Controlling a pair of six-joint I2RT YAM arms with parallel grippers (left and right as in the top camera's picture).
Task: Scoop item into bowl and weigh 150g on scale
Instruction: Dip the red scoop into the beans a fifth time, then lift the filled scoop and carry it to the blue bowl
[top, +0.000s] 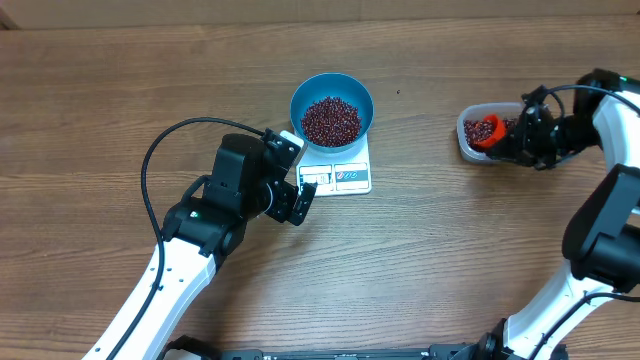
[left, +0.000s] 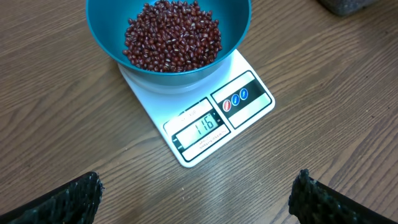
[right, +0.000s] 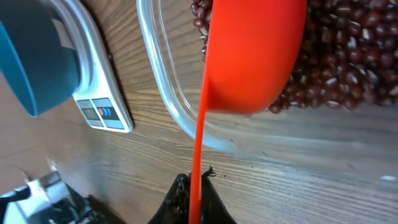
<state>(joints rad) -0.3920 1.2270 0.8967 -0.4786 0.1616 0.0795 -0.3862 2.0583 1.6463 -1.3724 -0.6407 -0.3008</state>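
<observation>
Bowl (top: 300, 98) of beans (top: 331, 120) sat on scale (top: 352, 176), centre. Left gripper (top: 296, 172), beside scale: spread wide, empty. Right gripper (top: 519, 134), far right: clamped scoop (right: 252, 56) over tub (right: 163, 93).

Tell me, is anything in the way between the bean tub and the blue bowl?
Nothing visible. Only bare wooden table lies between the clear tub and the blue bowl on the scale. The left gripper sits on the scale's other side.

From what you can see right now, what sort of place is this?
Probably a robotics test bench, not a kitchen: a wood-grain table, a digital kitchen scale under a blue bowl of red beans, and the right gripper holding a red scoop at a clear tub.
</observation>
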